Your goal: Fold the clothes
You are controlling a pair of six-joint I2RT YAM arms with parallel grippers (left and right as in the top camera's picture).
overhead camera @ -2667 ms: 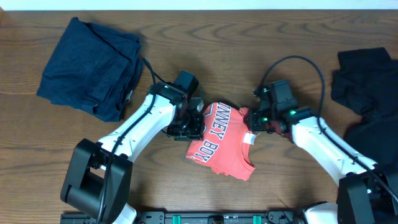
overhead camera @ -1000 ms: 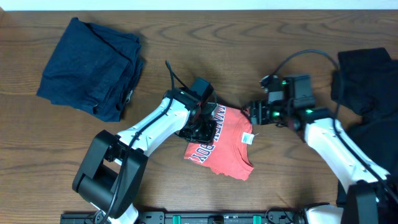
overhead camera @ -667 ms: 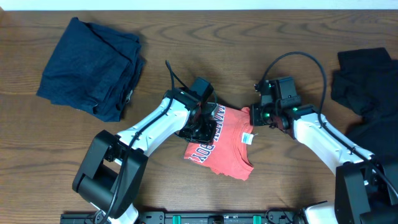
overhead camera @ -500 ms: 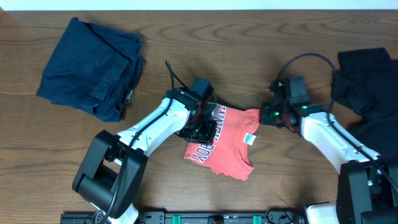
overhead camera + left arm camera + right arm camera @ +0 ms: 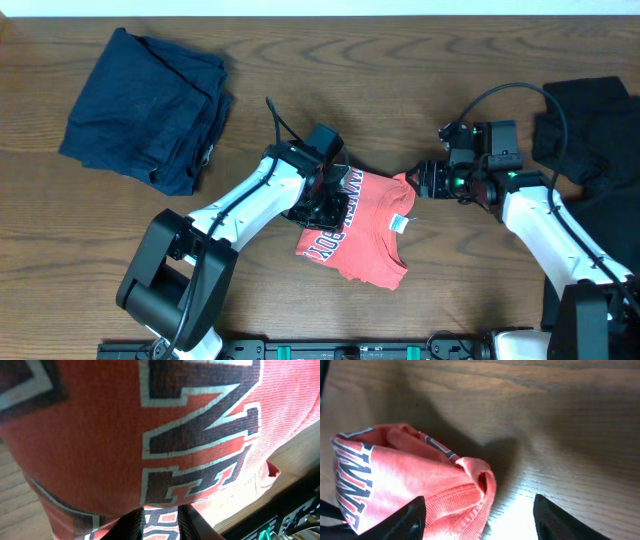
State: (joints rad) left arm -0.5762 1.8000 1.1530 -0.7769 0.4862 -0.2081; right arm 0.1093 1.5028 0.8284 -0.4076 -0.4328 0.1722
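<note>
The coral-red T-shirt point(image 5: 365, 235) with white-outlined navy block lettering lies crumpled and partly folded at the table's middle, its small white neck label point(image 5: 400, 222) showing on the right. My left gripper point(image 5: 322, 205) is shut on the shirt's left edge; in the left wrist view the fingers point(image 5: 160, 525) pinch the lettered cloth point(image 5: 150, 435). My right gripper point(image 5: 425, 183) is open at the shirt's upper right corner; in the right wrist view its spread fingers point(image 5: 479, 512) straddle the shirt's hem point(image 5: 395, 480) without closing on it.
A dark navy garment point(image 5: 145, 105) lies folded at the back left. Black garments point(image 5: 590, 125) are heaped at the right edge, close behind my right arm. Bare wood table point(image 5: 400, 80) lies between.
My left gripper has moved right over the shirt and then held still. My right arm has shifted back and forth at the shirt's upper right corner, wrist now further right.
</note>
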